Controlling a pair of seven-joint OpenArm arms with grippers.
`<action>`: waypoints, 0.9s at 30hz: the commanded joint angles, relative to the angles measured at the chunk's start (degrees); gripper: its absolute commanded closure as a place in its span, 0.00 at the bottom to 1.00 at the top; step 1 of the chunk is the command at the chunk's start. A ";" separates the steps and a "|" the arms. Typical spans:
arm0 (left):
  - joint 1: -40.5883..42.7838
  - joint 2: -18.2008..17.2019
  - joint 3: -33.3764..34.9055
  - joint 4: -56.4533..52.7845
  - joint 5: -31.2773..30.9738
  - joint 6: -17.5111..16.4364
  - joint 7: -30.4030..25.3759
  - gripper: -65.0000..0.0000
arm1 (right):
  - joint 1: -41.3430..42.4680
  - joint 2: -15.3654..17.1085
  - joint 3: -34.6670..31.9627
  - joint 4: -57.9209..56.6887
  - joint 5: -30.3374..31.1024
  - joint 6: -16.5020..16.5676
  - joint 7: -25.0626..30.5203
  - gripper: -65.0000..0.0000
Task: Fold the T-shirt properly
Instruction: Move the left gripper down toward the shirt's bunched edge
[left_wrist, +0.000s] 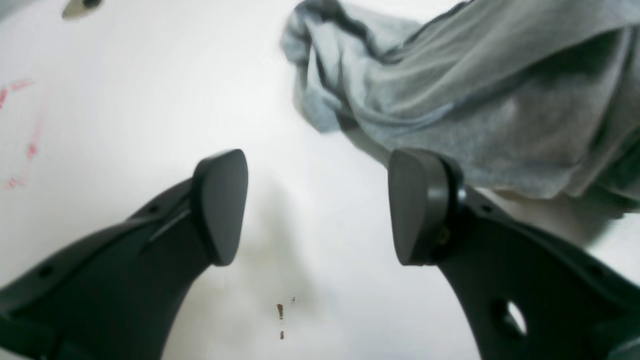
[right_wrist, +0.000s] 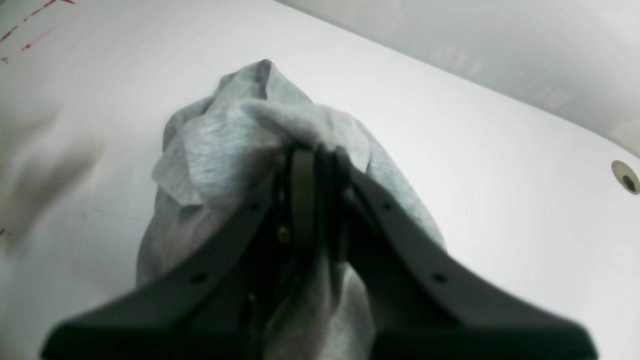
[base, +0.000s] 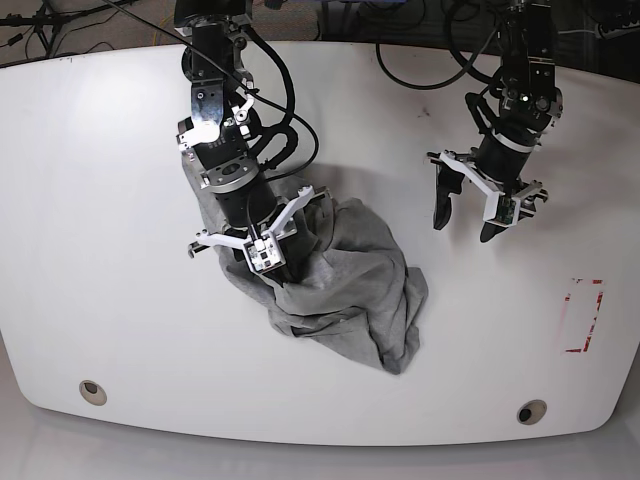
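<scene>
**T-shirt, grey, crumpled: one gripper engaged**

T-shirt: heather-grey, bunched in a loose heap near the middle of the white table, unfolded; any print is hidden in the creases.

Right gripper: jaws pinched together on a raised bunch of the T-shirt's fabric, near the heap's middle in the base view.

Left gripper: jaws spread wide, holding nothing, poised over bare table beside the T-shirt, apart from it.

Red marks: on the table, beyond the left gripper from the T-shirt.
</scene>
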 joint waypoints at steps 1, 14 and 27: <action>-1.08 0.37 -0.05 0.26 -0.53 -0.69 -1.24 0.38 | 1.14 -0.18 -0.18 1.23 0.26 -0.08 1.88 1.00; -2.86 1.11 -0.41 -4.84 -1.01 -0.46 -2.67 0.38 | 2.86 0.02 -0.14 1.00 0.34 0.43 1.79 1.00; -7.38 2.21 3.85 -10.44 -0.83 -0.62 -2.71 0.38 | 3.59 -0.16 -0.18 0.72 0.54 0.25 1.58 0.99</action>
